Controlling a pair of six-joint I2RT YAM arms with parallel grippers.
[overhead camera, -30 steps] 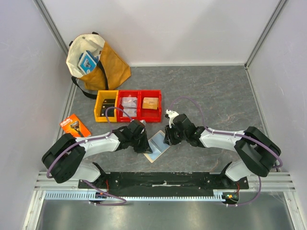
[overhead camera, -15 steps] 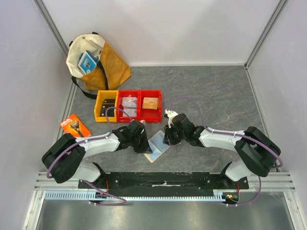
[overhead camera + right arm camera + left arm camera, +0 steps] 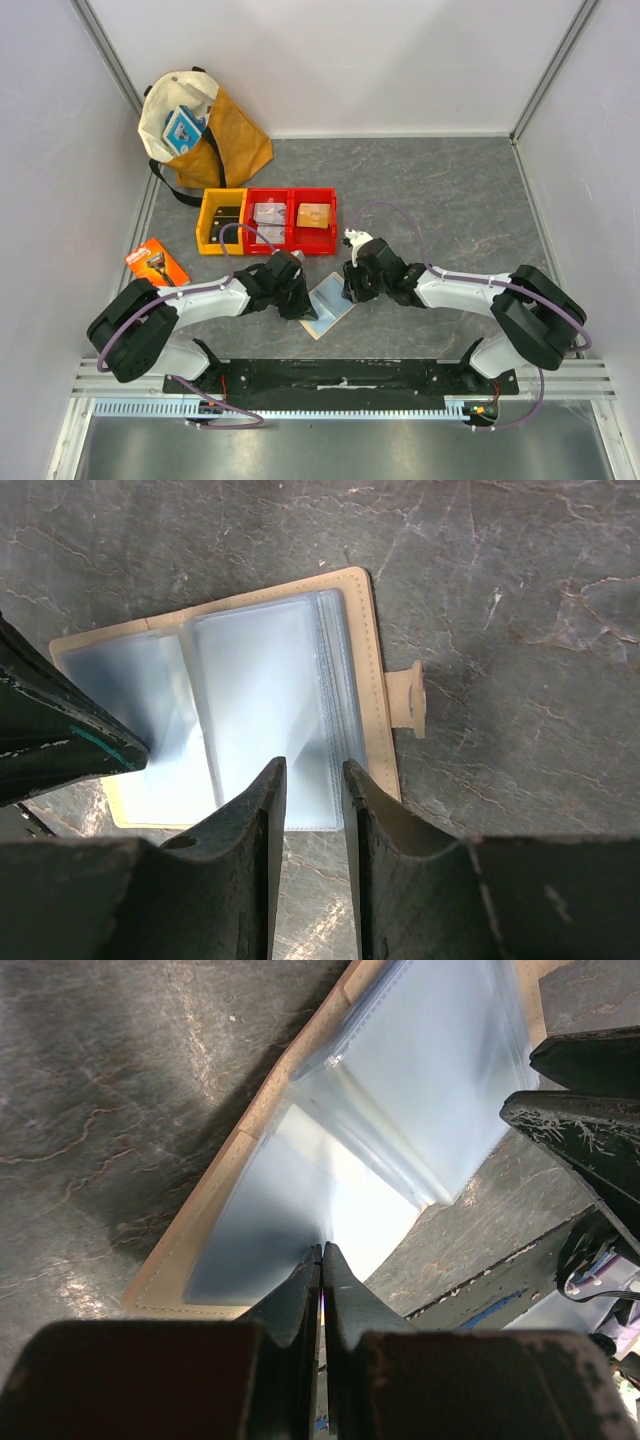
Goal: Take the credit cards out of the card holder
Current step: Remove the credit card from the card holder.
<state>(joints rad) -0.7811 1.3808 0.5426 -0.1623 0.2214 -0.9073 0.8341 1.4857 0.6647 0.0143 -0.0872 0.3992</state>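
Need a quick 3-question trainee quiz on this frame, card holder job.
1. True or false: the card holder lies folded shut.
2. Which gripper's jaws are shut? A left, B right, C both.
3. In the right wrist view, the snap tab juts from the holder's ___ edge.
Key: 1 false, it lies open, sleeves showing. 2 A: left gripper shut, right gripper slightly open. 3 right.
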